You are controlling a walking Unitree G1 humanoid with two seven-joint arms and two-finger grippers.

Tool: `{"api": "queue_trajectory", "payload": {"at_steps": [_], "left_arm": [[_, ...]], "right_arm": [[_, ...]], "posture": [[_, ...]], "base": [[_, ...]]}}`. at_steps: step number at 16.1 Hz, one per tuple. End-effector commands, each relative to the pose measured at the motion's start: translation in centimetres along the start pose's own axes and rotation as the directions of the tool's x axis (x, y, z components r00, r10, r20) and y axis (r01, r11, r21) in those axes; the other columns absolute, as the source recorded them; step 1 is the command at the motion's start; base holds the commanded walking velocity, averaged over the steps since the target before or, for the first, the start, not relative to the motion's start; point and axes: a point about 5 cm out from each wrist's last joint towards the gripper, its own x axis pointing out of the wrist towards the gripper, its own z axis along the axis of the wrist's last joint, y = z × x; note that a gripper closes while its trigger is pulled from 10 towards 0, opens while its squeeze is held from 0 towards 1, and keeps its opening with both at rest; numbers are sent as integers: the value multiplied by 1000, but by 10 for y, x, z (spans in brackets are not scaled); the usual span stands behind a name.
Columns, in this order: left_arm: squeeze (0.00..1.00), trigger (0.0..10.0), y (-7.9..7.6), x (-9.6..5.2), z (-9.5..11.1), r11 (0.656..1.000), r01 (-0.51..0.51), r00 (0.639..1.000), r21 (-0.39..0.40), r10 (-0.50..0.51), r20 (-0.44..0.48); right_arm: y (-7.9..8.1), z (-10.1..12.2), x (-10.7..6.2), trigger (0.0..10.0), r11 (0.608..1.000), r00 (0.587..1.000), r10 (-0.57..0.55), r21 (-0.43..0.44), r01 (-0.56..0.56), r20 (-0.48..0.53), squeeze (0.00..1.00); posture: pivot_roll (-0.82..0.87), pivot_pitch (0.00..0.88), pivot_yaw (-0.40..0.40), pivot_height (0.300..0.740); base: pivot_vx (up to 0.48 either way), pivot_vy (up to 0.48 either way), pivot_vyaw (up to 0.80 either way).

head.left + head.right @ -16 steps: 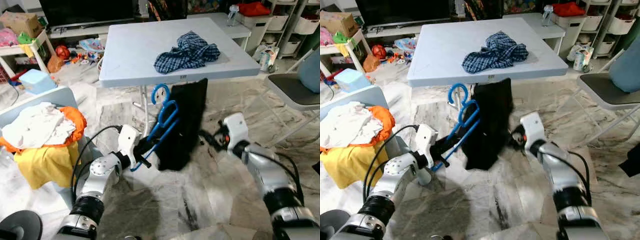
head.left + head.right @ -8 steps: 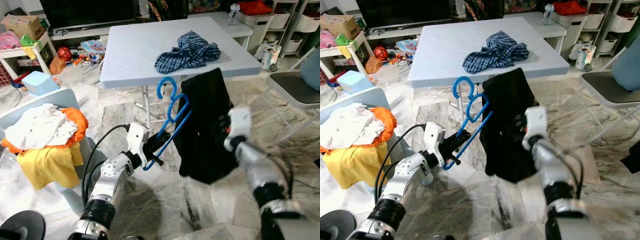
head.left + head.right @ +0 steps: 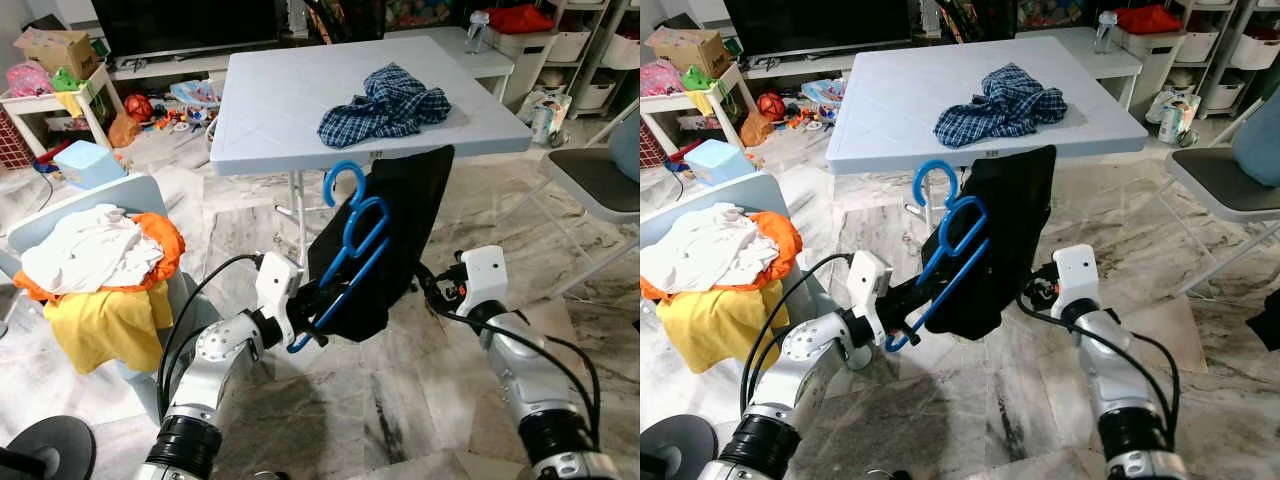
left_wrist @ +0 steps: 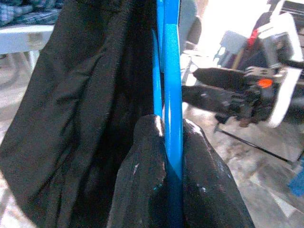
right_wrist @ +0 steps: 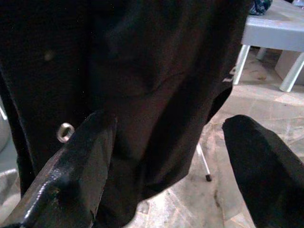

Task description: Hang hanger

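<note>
A blue plastic hanger tilts up toward the table edge, its hook at the top. My left gripper is shut on its lower bar; in the left wrist view both fingers pinch the blue bar. A black garment drapes behind the hanger, and how it is caught on it I cannot tell. My right gripper is low, beside the garment's right edge. It is open, its fingers spread wide with the black cloth just ahead of them.
The white folding table stands right behind, a plaid shirt bunched on it. A chair with a pile of laundry is at my left, a grey folding chair at my right. Marble floor lies below.
My right gripper has dropped down and away from the black garment, which it was pressed against half a second ago. The left gripper still holds the hanger, now a little nearer the table.
</note>
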Motion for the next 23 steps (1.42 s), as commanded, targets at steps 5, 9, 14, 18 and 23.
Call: {"api": "queue_trajectory", "payload": {"at_steps": [5,9,14,18,23], "left_arm": [[0,0,-19,5,9,988,151,988,-20,-150,20],[0,0,-23,2,10,981,192,981,-36,-192,6],[0,0,-13,-5,9,987,159,987,-11,-160,-28],[0,0,-7,-8,7,991,130,990,24,-129,-48],[0,0,5,-8,4,996,49,996,68,-44,-71]], "right_arm": [[23,4,3,10000,1000,1000,19,-18,-19,21,0],[3,-1,4,0,987,989,-144,-71,142,-25,0],[-29,1,-2,0,950,955,-296,-114,291,-32,0],[-38,8,-3,0,936,941,-338,-103,337,10,0],[-45,23,-4,0,916,916,-390,-65,397,97,0]], "posture": [[-148,0,53,740],[-150,0,48,740],[-148,0,44,740],[-150,0,39,740],[-152,0,38,740]], "base": [[0,0,0],[0,0,0],[0,0,0],[0,0,0],[0,0,0]]}}
